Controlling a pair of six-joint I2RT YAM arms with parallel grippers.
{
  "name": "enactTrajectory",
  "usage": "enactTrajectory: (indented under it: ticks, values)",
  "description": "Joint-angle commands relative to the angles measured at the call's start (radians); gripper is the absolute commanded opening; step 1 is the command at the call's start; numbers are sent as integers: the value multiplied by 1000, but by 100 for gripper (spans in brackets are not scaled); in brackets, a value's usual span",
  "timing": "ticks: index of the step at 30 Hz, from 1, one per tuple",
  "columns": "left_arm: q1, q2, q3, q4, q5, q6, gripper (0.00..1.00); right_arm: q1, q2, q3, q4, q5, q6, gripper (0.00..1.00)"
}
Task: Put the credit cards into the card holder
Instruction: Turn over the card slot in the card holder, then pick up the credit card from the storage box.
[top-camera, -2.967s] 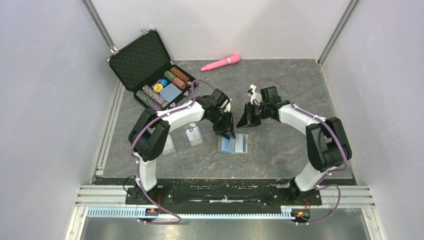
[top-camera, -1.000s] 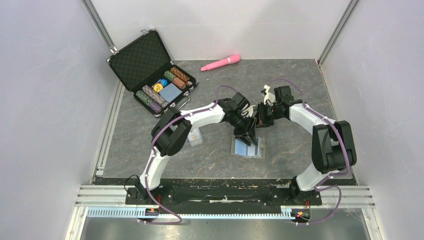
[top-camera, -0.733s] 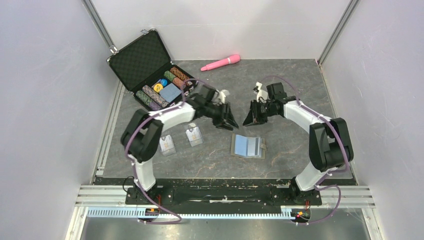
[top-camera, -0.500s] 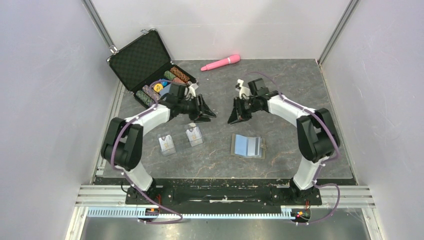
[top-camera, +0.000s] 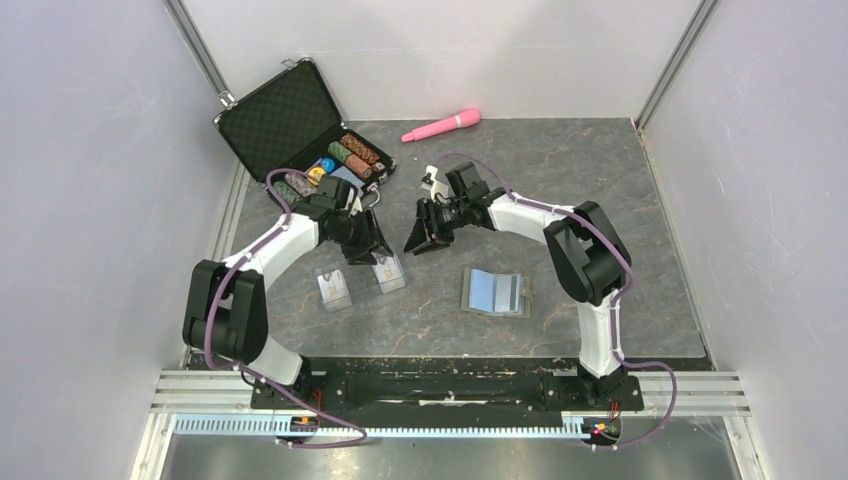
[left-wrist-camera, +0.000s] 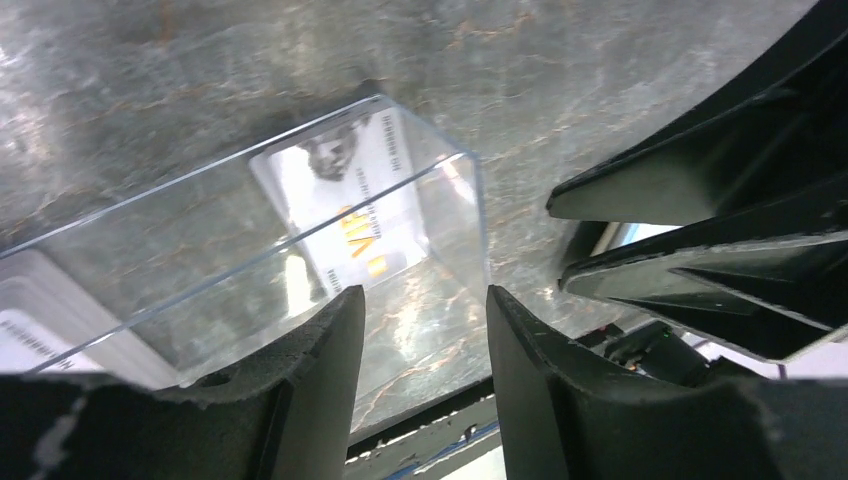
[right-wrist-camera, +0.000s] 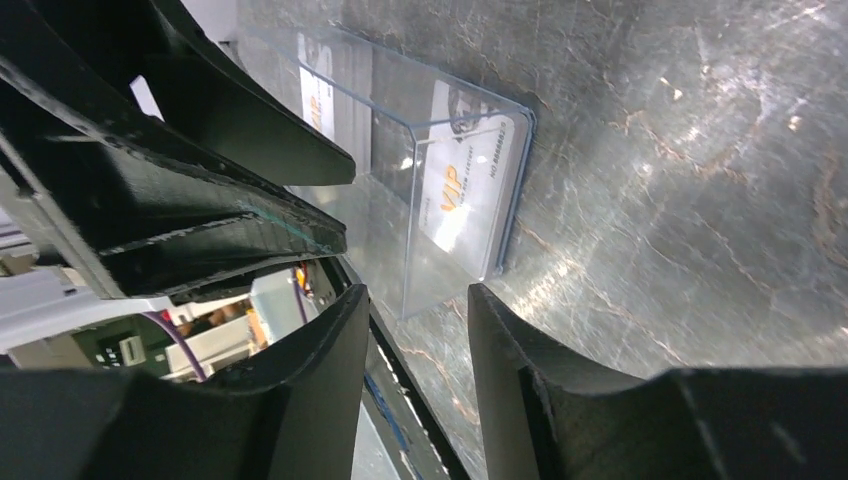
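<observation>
Two credit cards (top-camera: 388, 270) (top-camera: 333, 288), pale with a gold mark, lie inside clear plastic boxes on the grey table. The card holder (top-camera: 495, 292) lies open to their right, its light-blue lining up. My left gripper (top-camera: 372, 246) hangs just above the nearer box, jaws open and empty. In the left wrist view a card marked VIP (left-wrist-camera: 350, 215) shows through the clear box (left-wrist-camera: 440, 190) ahead of the left gripper (left-wrist-camera: 425, 305). My right gripper (top-camera: 413, 243) is open too, just right of that box. The right gripper (right-wrist-camera: 418, 300) faces the same card (right-wrist-camera: 465, 190).
An open black case (top-camera: 290, 125) with poker chips and a blue deck stands at the back left. A pink handle-shaped object (top-camera: 441, 125) lies at the back. The two grippers are close together over the box.
Both arms have swung left, away from the card holder, to the clear box with a card. The right jaws have opened wider and the left ones a little.
</observation>
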Motion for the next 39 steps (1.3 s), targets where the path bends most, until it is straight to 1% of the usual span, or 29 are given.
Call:
enactTrajectory:
  ticks: [1, 12, 17, 19, 21, 23, 25, 30, 35, 39]
  values:
    - [-3, 21, 3, -53, -101, 56, 53, 16, 39, 12, 133, -69, 101, 43]
    - [-6, 162, 10, -18, -138, 69, 39, 52, 91, 6, 116, -80, 84, 34]
    - [-33, 212, 22, -12, -156, 79, 38, 55, 90, -13, 99, -81, 66, 31]
    - [-51, 226, 25, -11, -173, 83, 38, 57, 85, -19, 95, -80, 62, 29]
    - [-69, 236, 29, -8, -175, 86, 36, 57, 81, -26, 91, -80, 59, 24]
    - [-88, 244, 39, -10, -175, 96, 32, 58, 74, -38, 88, -80, 58, 18]
    - [-104, 253, 50, -20, -184, 103, 30, 64, 64, -52, 89, -81, 57, 14]
    - [-128, 226, 49, -32, -196, 122, 26, 85, 46, -77, 89, -89, 54, 10]
    - [-139, 172, 36, -52, -190, 172, 24, 113, 37, -87, 85, -104, 54, 10]
    - [-141, 121, 11, -63, -196, 189, 20, 141, 16, -111, 84, -119, 57, 10]
